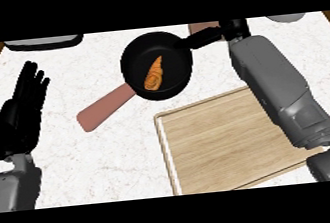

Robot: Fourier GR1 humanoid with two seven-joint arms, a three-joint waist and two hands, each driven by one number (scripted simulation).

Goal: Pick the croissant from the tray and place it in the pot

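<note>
The orange croissant [154,73] lies inside the black pot [135,61], near its middle, with nothing touching it. The pot stands at the back of the counter, and a pinkish handle [105,109] sticks out to its lower left. The wooden tray [223,143] lies in front of it at the right and carries nothing. My right hand [204,38] is at the pot's right rim, fingers stretched toward it and holding nothing. My left hand [21,110] rests open at the left edge, fingers up.
A second pinkish piece [203,27] shows behind my right hand. A dark-rimmed white object [43,43] sits at the back left and a pale one [289,17] at the back right. My right forearm [277,87] crosses the tray's right side.
</note>
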